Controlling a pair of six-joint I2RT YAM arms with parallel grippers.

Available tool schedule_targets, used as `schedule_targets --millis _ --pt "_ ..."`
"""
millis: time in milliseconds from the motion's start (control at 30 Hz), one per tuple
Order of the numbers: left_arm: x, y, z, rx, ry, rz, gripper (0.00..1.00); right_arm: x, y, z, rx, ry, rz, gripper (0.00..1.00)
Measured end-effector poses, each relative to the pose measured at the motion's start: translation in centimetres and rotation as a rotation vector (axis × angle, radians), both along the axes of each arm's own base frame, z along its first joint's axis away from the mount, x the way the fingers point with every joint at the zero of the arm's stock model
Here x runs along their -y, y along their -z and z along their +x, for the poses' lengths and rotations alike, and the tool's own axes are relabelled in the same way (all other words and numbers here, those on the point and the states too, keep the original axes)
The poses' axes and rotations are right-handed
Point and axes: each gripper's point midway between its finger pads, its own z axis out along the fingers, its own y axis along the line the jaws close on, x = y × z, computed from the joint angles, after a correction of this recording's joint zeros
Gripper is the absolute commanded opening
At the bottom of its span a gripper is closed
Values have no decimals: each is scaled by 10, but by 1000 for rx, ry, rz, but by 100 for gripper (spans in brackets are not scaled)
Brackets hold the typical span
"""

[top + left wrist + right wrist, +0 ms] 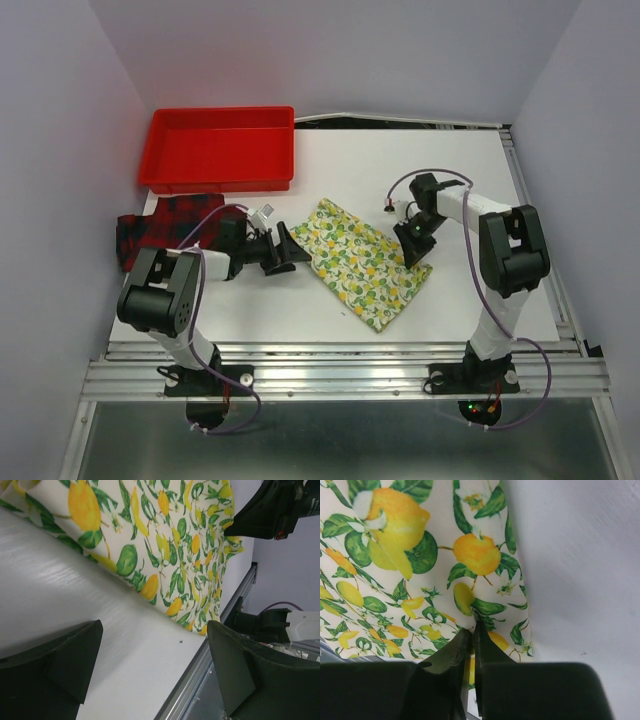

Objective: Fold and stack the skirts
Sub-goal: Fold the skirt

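At mid-table the lemon skirt (pixel 362 262) lay flat, its right edge pinched in the clenched right gripper (pixel 415 245), probably for a fold, while the left gripper (pixel 290 248) gaped empty beside its left edge, bare table (pixel 450 170) beyond and the plaid skirt (pixel 165 228) lying by the red tray (pixel 220 185).

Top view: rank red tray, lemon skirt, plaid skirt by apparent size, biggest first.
1. red tray
2. lemon skirt
3. plaid skirt, though the left arm covers part of it, so its rank against the lemon skirt is unsure.
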Motion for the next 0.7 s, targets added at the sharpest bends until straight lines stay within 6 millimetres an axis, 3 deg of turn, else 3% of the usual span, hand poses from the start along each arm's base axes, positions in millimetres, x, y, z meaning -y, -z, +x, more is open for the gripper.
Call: schedule_targets --millis 267,467,700 --pt "19 -5 15 1 -36 -78 98 -2 -1 -1 -9 16 17 1" --pt "44 -16 2 4 17 -132 98 -7 -1 -6 -62 71 73 1" --pt "60 -27 -10 -1 59 -189 98 -5 1 -11 -161 158 178 1"
